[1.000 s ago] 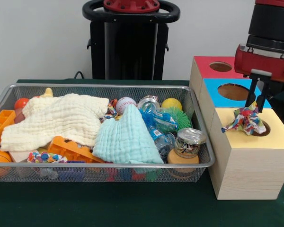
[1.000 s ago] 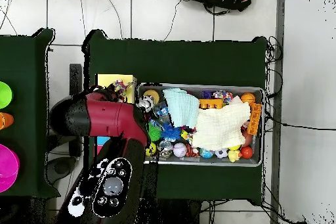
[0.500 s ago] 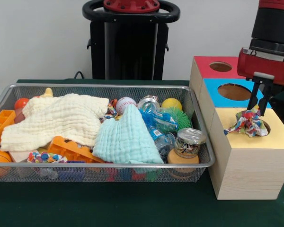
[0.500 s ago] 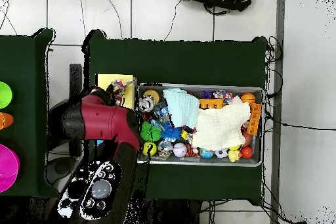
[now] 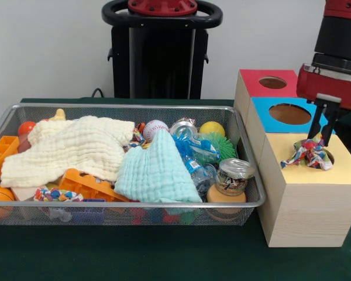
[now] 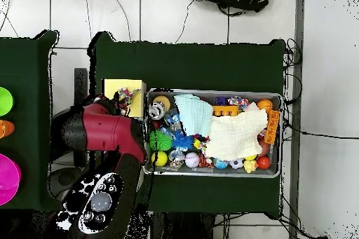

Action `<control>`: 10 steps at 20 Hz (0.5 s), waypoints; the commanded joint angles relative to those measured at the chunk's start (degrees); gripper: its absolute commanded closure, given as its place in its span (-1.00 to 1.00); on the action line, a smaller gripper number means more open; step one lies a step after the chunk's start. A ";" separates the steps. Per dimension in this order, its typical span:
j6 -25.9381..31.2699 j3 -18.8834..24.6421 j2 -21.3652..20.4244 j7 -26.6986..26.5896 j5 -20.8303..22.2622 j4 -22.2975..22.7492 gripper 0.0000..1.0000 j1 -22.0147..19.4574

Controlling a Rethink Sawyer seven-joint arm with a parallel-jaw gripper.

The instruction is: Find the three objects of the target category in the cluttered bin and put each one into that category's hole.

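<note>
A multicoloured knotted rope toy lies on the yellow box, draped over the hole with most of it still above the rim. My gripper hangs just above and slightly right of the toy, fingers closed on the top of it. In the overhead view the toy shows near the middle of the yellow box's top, and the red arm hides the gripper. Another rope toy lies at the front left of the wire bin, and a third bit of coloured rope peeks out beside the baseball.
The bin holds a cream cloth, a mint cloth, orange plastic blocks, balls, a green spiky ball and a jar. Red and blue boxes with holes stand behind the yellow one.
The gripper has kept hold of the rope toy and moved down and to the right. The toy has settled lower over the yellow box's hole.
</note>
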State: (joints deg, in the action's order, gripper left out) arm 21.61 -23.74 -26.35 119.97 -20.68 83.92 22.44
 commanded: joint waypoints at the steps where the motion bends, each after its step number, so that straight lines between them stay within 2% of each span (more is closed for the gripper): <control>1: -4.53 3.16 0.52 14.99 -2.66 5.86 1.00 -0.68; 5: -6.49 3.68 0.26 14.33 -2.54 7.02 1.00 -0.94; 10: -5.06 2.36 1.47 14.52 -3.00 5.43 1.00 -0.15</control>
State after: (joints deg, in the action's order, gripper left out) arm 19.02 -23.75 -26.47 119.97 -21.57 83.98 22.51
